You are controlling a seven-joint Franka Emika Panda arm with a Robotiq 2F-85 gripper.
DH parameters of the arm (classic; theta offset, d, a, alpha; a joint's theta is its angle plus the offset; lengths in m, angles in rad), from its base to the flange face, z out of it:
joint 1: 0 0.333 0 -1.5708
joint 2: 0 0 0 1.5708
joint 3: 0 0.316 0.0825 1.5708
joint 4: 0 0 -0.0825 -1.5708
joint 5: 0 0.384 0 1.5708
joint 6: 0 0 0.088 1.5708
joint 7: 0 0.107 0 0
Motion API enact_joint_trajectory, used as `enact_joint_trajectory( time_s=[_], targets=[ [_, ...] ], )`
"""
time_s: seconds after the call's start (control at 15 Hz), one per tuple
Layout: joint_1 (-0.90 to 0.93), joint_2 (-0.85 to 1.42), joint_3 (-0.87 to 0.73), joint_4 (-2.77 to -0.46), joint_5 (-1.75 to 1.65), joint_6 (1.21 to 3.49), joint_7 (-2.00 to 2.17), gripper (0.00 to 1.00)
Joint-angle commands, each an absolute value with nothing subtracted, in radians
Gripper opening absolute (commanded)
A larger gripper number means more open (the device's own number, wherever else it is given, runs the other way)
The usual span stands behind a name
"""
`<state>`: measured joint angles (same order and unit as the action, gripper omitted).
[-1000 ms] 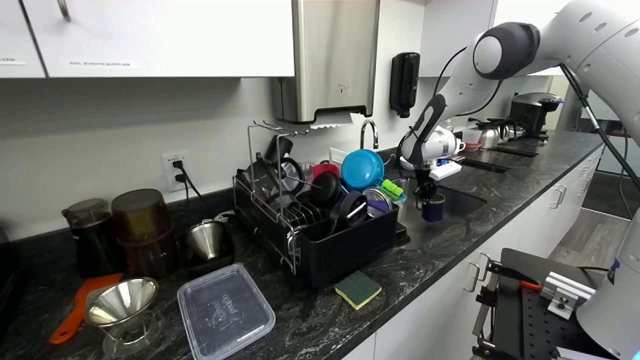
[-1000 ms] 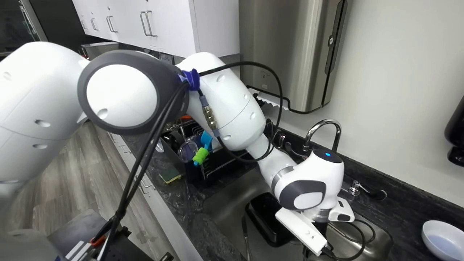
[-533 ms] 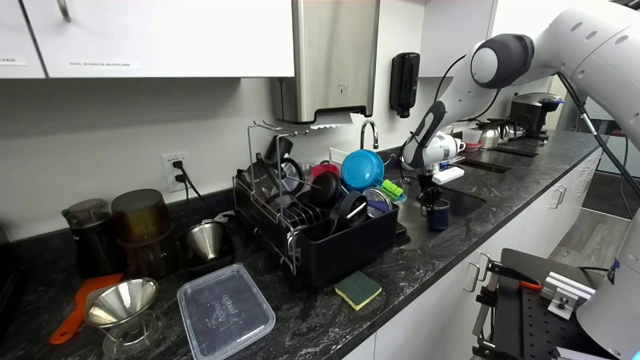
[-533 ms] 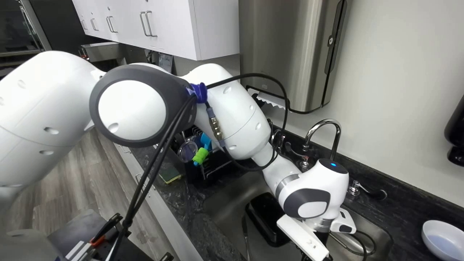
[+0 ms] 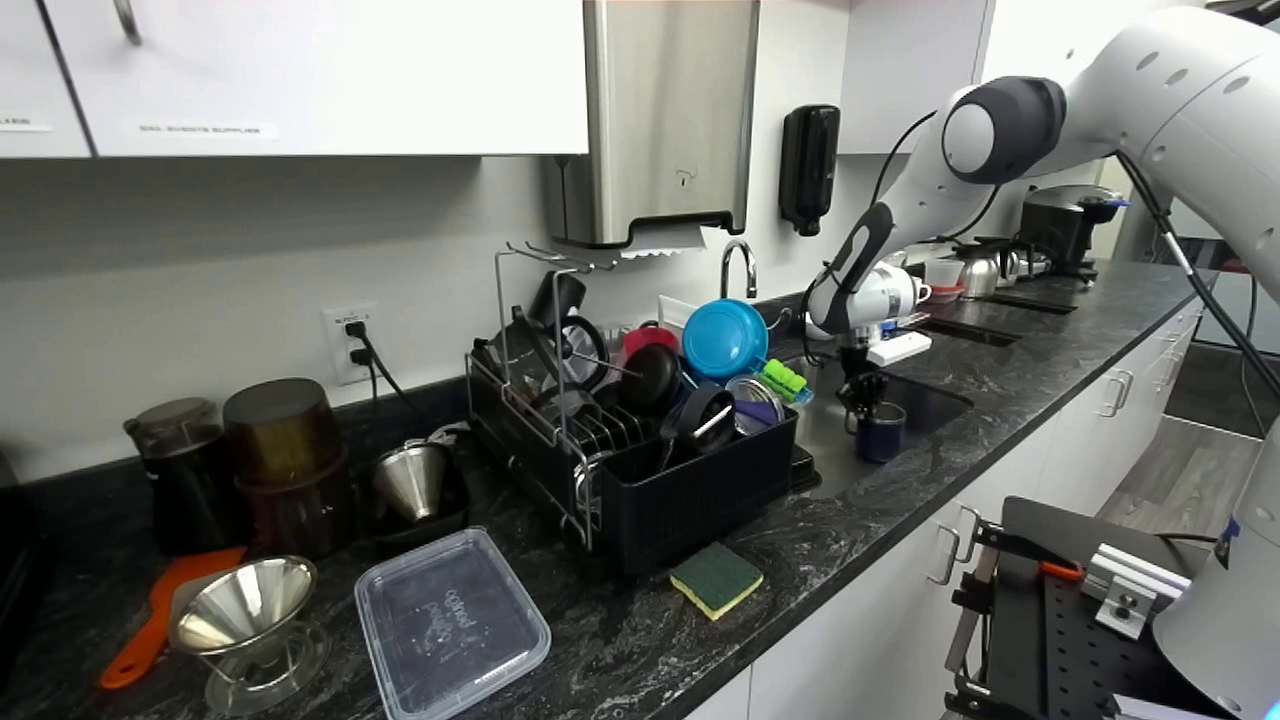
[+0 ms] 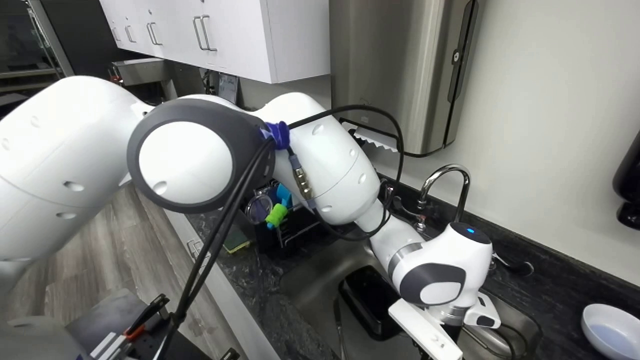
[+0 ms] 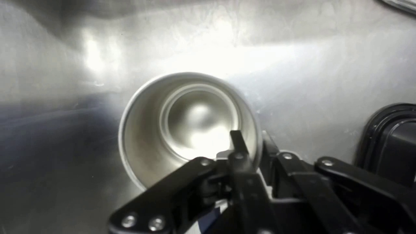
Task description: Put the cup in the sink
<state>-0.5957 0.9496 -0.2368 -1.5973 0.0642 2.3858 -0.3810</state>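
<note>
Releasing the dark blue cup [image 5: 881, 438] mouth up inside the sink [image 6: 315, 285], I have the jaws opening around its wall, one on the inner side of the rim and one on the outer. From here I cannot tell whether its base touches the sink floor. In the wrist view a black container [image 7: 390, 146] lies apart from the cup, and in an exterior view a slim utensil [image 6: 337, 312] rests just beside that container. On the table [image 5: 810, 550] I see a loaded dish rack [image 5: 690, 515] and, near its front, a green and yellow sponge [image 5: 717, 580].
</note>
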Motion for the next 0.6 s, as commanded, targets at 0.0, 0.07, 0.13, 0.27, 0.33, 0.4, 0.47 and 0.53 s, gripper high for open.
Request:
enact_joint_trajectory(
  time_s=[0.0, 0.07, 0.13, 0.27, 0.33, 0.4, 0.47, 0.53],
  targets=[
    [-0.630, 0.928, -0.207, -1.591, 0.041, 2.362, -0.412, 0.47],
    [-0.634, 0.922, -0.204, -1.594, 0.042, 2.365, -0.421, 0.54],
    [-0.635, 0.914, -0.205, -1.600, 0.040, 2.371, -0.428, 0.61],
    [-0.628, 0.882, -0.214, -1.627, 0.031, 2.381, -0.433, 0.75],
    [-0.624, 0.851, -0.219, -1.653, 0.027, 2.390, -0.434, 0.81],
    [-0.620, 0.824, -0.225, -1.672, 0.020, 2.391, -0.432, 0.89],
    [-0.616, 0.784, -0.233, -1.700, 0.011, 2.386, -0.425, 0.95],
    [-0.611, 0.747, -0.242, -1.728, 0.003, 2.383, -0.415, 1.00]
  ],
)
